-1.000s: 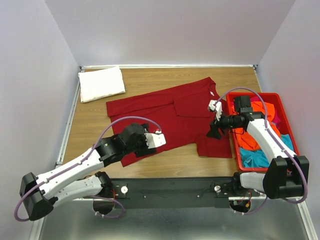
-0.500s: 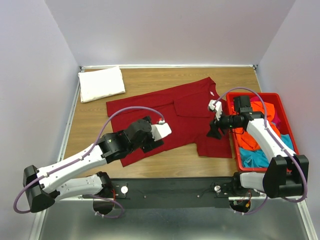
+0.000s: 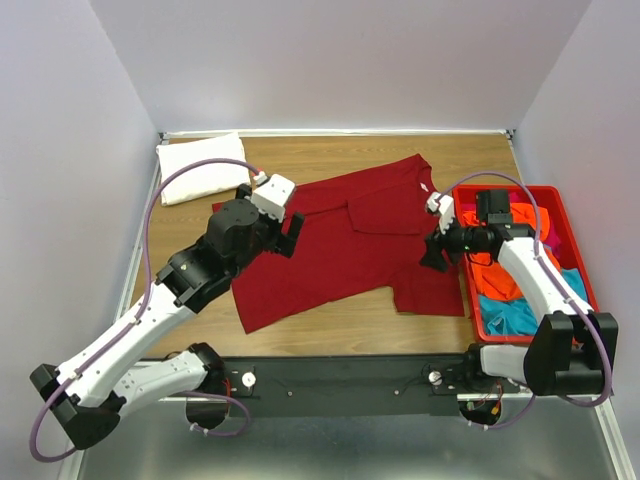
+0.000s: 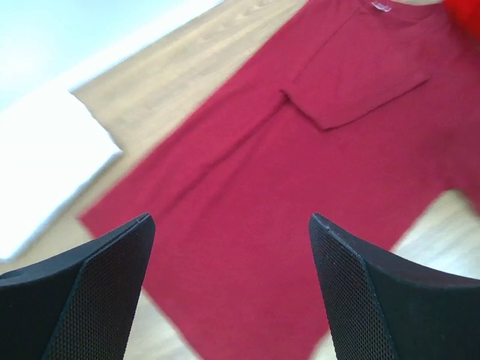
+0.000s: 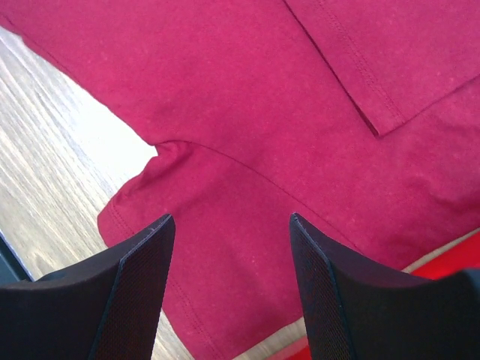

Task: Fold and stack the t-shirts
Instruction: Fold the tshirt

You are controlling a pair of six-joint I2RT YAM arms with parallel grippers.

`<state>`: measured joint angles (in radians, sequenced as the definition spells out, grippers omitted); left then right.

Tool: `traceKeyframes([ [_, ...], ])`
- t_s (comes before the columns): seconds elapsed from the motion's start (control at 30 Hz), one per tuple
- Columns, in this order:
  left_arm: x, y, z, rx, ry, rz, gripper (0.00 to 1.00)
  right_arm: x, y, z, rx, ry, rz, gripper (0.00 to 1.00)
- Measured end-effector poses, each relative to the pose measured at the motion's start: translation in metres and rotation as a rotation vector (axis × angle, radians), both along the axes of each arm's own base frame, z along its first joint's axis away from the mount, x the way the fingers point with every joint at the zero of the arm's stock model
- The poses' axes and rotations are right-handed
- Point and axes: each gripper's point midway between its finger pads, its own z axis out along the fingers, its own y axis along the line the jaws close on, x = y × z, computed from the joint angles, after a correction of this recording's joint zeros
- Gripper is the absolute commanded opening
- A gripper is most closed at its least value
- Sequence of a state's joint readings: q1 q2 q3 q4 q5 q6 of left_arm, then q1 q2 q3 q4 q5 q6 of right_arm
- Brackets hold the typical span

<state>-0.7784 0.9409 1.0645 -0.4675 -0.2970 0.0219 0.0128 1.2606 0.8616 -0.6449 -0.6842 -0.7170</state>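
A dark red t-shirt [image 3: 350, 245] lies spread flat on the wooden table, with one sleeve folded in near the collar. My left gripper [image 3: 290, 233] is open and empty, held above the shirt's left part; in the left wrist view [image 4: 231, 221] the red cloth [image 4: 300, 150] lies well below the fingers. My right gripper [image 3: 432, 257] is open and empty, low over the shirt's right sleeve [image 5: 247, 127], as the right wrist view [image 5: 230, 217] shows. A folded white t-shirt [image 3: 203, 167] lies at the back left. Orange [image 3: 490, 282] and teal [image 3: 505, 318] t-shirts lie crumpled in the bin.
A rigid red plastic bin [image 3: 540, 190] stands at the right edge of the table, next to my right arm; its rim shows in the right wrist view [image 5: 442, 262]. Bare wood [image 3: 330, 155] lies behind the red shirt and in front of it. Grey walls enclose the table.
My left arm has lifted from the shirt's front hem and swung back, now over the shirt's left part. The hem lies flat. My right arm has hardly moved.
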Motion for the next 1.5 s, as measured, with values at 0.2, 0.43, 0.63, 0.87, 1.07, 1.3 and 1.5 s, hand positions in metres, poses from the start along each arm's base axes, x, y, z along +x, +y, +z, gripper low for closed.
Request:
traceKeyframes([
  [0.2, -0.009, 0.002, -0.046, -0.208, 0.214, 0.061, 0.77, 0.002, -0.001, 0.003, -0.002, -0.011, -0.017, 0.70],
  [0.43, -0.032, -0.011, -0.115, -0.362, 0.513, 0.085, 0.64, 0.004, -0.002, 0.004, -0.001, -0.013, -0.029, 0.70],
  [0.63, -0.030, -0.011, -0.177, -0.392, 0.716, 0.211, 0.41, 0.004, -0.002, 0.004, 0.000, -0.011, -0.035, 0.70],
  [0.87, -0.037, -0.010, -0.245, -0.373, 0.900, 0.333, 0.40, 0.004, -0.002, 0.004, 0.001, -0.012, -0.037, 0.70],
  [1.07, -0.026, 0.002, -0.266, -0.420, 0.945, 0.444, 0.36, 0.005, -0.002, 0.004, 0.001, -0.011, -0.038, 0.70],
  [1.3, -0.011, 0.025, -0.274, -0.555, 0.992, 0.536, 0.29, 0.004, -0.002, 0.004, 0.002, -0.010, -0.039, 0.70],
  [1.5, 0.000, 0.048, -0.273, -0.631, 0.996, 0.603, 0.29, 0.004, -0.002, 0.004, 0.003, -0.008, -0.041, 0.70],
])
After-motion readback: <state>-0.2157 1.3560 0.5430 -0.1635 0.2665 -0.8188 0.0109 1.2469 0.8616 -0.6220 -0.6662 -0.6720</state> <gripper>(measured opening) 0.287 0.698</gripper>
